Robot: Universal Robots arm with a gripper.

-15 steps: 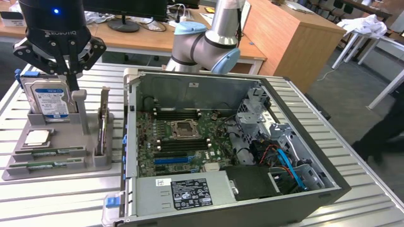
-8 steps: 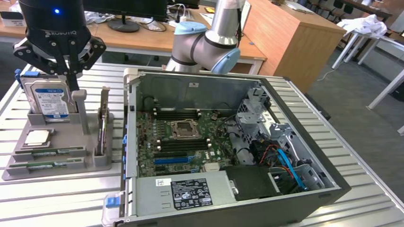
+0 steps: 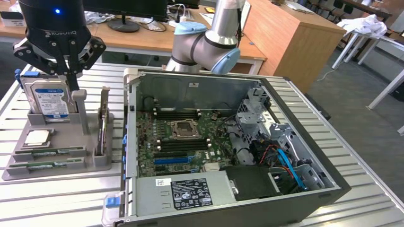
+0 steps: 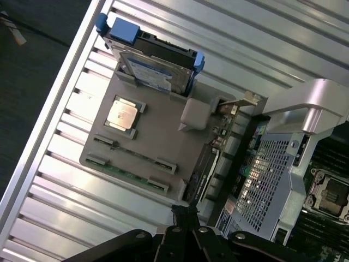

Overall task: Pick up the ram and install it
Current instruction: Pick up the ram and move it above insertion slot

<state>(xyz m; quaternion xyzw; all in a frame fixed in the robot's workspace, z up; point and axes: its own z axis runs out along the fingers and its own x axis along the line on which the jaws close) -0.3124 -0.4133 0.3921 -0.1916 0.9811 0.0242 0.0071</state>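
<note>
A slatted metal tabletop (image 3: 57,198) carries an open PC case (image 3: 328,189) lying on its side, its motherboard (image 3: 183,142) facing up. The arm (image 3: 208,47) rises behind the case.

On the exterior view's left, just beside the case, sits a grey tray (image 3: 63,172). A hard drive (image 3: 50,99) stands upright at its far end, and a card (image 3: 103,118) stands on edge along the side nearest the case.

The pincer (image 3: 71,80) hangs above the tray at the drive end, its fingers pressed together and gripping nothing. In the wrist view its tips (image 4: 185,210) meet near the tray's card-side edge.

The ram (image 3: 54,152) stands on edge in the tray's near slots, two green sticks side by side, apart from the pincer. A square silver processor (image 3: 38,137) rests between them and the drive.
</note>
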